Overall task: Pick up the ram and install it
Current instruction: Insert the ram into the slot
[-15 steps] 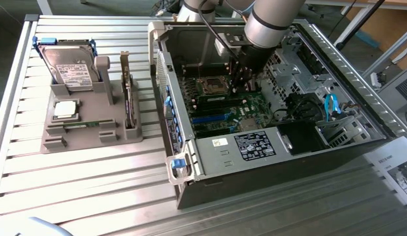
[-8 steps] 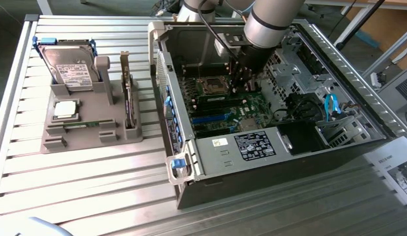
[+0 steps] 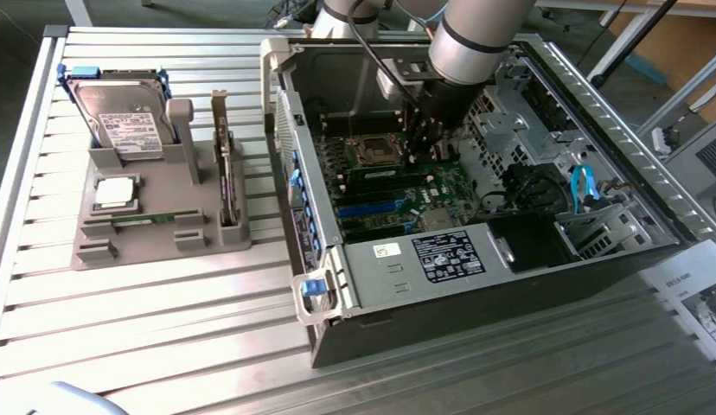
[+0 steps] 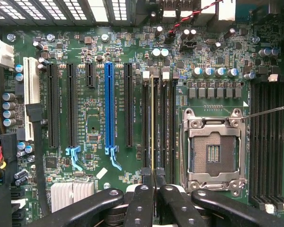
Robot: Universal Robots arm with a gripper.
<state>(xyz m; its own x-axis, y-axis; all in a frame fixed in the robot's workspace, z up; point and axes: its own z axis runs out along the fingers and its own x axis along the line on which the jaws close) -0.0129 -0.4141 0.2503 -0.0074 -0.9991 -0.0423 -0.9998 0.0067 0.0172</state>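
My gripper (image 3: 426,149) reaches down into the open computer case (image 3: 335,259), over the motherboard (image 3: 410,194) beside the processor socket (image 3: 375,152). In the wrist view the black fingers (image 4: 141,198) are shut on the ram (image 4: 153,123). I see the ram edge-on, as a thin yellowish line. It stands upright along a black memory slot (image 4: 146,123), among the other memory slots beside the empty socket (image 4: 213,151). I cannot tell whether it is seated in the slot.
A grey holder (image 3: 144,220) on the exterior view's left carries a hard drive (image 3: 122,117), a silver processor (image 3: 113,192) and an upright card (image 3: 226,169). Case walls, drive cages (image 3: 543,112) and cables (image 3: 583,186) close in around the arm. A blue expansion slot (image 4: 110,109) lies nearby.
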